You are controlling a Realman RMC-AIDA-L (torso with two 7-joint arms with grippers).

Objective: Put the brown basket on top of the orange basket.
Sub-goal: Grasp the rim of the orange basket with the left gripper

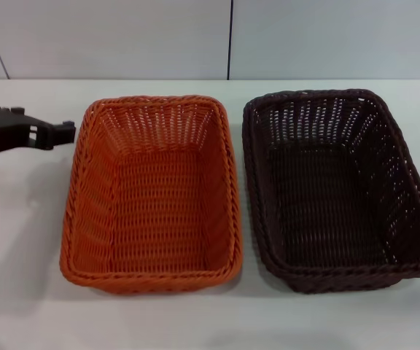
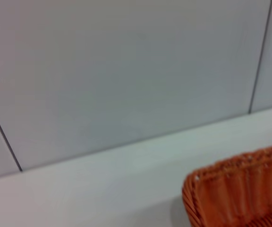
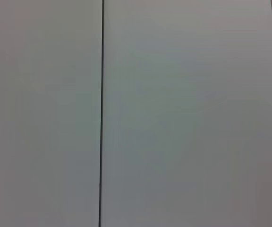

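Brown basket (image 1: 341, 189) head view only, orange basket (image 1: 152, 193) beside, left gripper (image 1: 64, 133) state unclear

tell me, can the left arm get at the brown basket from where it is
Probably not easily: the left gripper sits beside the orange basket, which lies between it and the brown basket.

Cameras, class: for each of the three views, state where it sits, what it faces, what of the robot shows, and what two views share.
Head view: looks down on the orange basket, brown basket and left gripper.
Left wrist view: on the left arm, facing the wall, table and orange basket corner; no robot parts.
Right wrist view: faces bare wall only.
Shared: head and left wrist both show the orange basket.
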